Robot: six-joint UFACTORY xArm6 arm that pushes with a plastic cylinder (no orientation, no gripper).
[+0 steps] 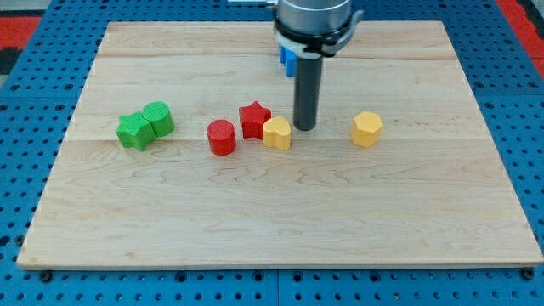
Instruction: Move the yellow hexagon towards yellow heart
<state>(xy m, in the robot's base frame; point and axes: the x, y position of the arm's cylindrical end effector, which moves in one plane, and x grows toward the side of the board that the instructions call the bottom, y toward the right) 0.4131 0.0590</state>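
Observation:
The yellow hexagon (367,128) lies right of the board's centre. The yellow heart (276,133) lies left of it, touching the red star (254,119). My tip (303,127) stands on the board between the two yellow blocks, just right of the yellow heart and well left of the yellow hexagon. It touches neither block that I can see.
A red cylinder (221,137) lies left of the red star. A green star (133,131) and a green cylinder (158,118) sit together at the view's left. A blue block (287,58) shows partly behind the rod near the view's top. The wooden board (272,221) ends on a blue pegboard.

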